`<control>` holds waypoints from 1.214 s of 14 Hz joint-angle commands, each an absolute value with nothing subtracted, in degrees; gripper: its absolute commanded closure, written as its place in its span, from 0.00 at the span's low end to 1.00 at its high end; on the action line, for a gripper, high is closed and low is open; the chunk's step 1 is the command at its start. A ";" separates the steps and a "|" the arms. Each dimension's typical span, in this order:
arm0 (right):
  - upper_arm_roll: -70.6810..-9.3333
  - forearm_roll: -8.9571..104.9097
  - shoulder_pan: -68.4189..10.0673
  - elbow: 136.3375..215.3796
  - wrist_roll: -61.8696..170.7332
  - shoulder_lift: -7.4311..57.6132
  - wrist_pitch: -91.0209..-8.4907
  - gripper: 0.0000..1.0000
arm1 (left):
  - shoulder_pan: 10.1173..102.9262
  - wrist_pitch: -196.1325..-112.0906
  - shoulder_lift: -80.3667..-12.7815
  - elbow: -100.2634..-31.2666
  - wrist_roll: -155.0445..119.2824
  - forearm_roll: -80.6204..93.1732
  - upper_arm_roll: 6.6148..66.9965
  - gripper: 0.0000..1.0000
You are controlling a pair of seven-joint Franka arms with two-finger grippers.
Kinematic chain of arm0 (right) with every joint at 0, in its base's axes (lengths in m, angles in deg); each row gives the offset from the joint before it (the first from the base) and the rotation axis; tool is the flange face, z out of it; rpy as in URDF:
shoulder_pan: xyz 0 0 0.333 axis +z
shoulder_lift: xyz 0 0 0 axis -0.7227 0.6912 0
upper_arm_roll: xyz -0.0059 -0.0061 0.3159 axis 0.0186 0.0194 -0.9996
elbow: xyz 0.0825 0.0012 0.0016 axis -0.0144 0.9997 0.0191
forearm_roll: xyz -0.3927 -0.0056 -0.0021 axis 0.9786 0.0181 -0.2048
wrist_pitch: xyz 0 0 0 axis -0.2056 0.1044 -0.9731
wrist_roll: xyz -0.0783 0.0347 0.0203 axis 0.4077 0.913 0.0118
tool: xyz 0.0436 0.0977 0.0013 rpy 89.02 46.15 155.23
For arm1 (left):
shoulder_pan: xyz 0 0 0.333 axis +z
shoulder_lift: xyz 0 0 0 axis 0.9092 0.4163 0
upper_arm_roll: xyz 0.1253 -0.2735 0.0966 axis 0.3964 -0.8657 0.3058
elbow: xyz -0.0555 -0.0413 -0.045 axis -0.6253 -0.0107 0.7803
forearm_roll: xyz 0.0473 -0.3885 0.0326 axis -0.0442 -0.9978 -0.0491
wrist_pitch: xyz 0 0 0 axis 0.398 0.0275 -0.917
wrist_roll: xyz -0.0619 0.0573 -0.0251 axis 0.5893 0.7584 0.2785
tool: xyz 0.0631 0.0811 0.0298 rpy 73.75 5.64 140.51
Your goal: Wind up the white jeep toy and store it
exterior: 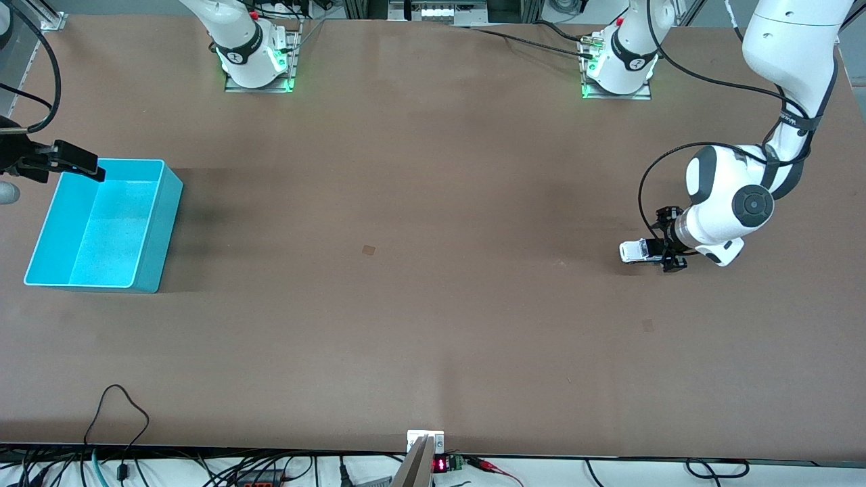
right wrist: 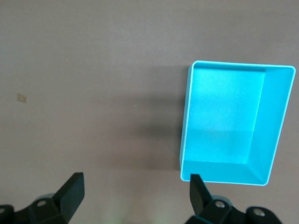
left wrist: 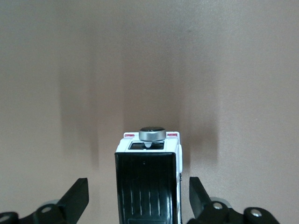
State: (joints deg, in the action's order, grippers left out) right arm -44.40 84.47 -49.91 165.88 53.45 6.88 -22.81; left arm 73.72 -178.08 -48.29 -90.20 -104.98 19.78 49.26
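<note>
The left gripper (left wrist: 139,198) sits low at the left arm's end of the table, its fingers (left wrist: 74,198) spread wide either side of the white jeep toy (left wrist: 148,179), not yet touching. If they close off-centre, the toy may skid away or twist. The right gripper (right wrist: 135,198) waits, fingers wide, over the table just beside the cyan bin (right wrist: 187,121).

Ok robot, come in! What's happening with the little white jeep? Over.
Left gripper open, straddling white jeep toy on table. Right gripper open, waiting above table beside cyan bin. Nothing in the way.
</note>
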 commanded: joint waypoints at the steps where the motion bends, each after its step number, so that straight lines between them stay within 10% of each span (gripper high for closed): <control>1: -44.49 85.09 -49.97 165.87 53.05 6.55 -22.20 0.00 | 74.01 -179.33 -47.94 -90.51 -106.53 21.42 48.98 0.07; 9: -44.49 85.09 -50.05 165.96 53.05 6.55 -22.20 0.00 | 74.80 -179.33 -47.59 -89.98 -106.62 20.63 48.89 0.31; 17: -44.49 85.00 -50.14 165.96 53.05 6.55 -22.20 0.00 | 74.71 -179.33 -47.94 -89.98 -106.62 21.15 48.45 0.33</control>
